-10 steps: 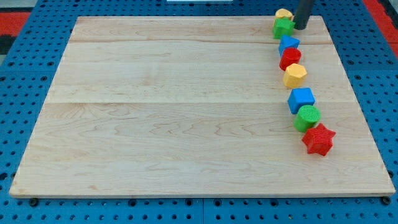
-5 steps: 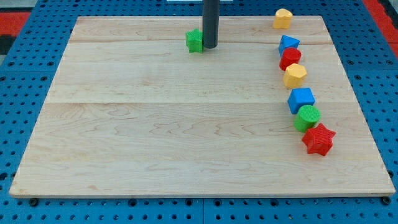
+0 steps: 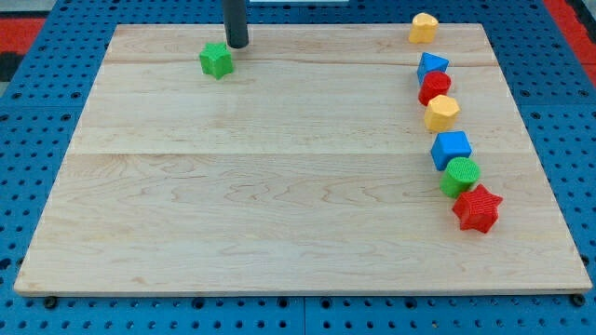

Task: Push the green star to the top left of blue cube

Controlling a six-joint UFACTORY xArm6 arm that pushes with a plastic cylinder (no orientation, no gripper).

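— Resting my tip (image 3: pixel 237 45) near the view's top, I am sitting just above and right of the green star (image 3: pixel 216 60), apart from it, holding nothing; a rod only pushes.

— And the star?

— It is lying upper left on the wooden board (image 3: pixel 279 205), well apart from the blue cube (image 3: pixel 451 149) in the right-hand row, already up and left of it.

— Handling?

— Light and rigid, I judge, sliding easily; pressing a flat between points, not a point, should be stopping it spinning.

Block count, 8 total: green 2 (star (image 3: pixel 216 60) just below-left of my tip (image 3: pixel 237 45); cylinder (image 3: pixel 460 175)); yellow 2 (image 3: pixel 424 27) (image 3: pixel 442 113); blue 2 (image 3: pixel 432 66) (image 3: pixel 451 149); red 2 (image 3: pixel 434 88) (image 3: pixel 477 207), all far right of tip
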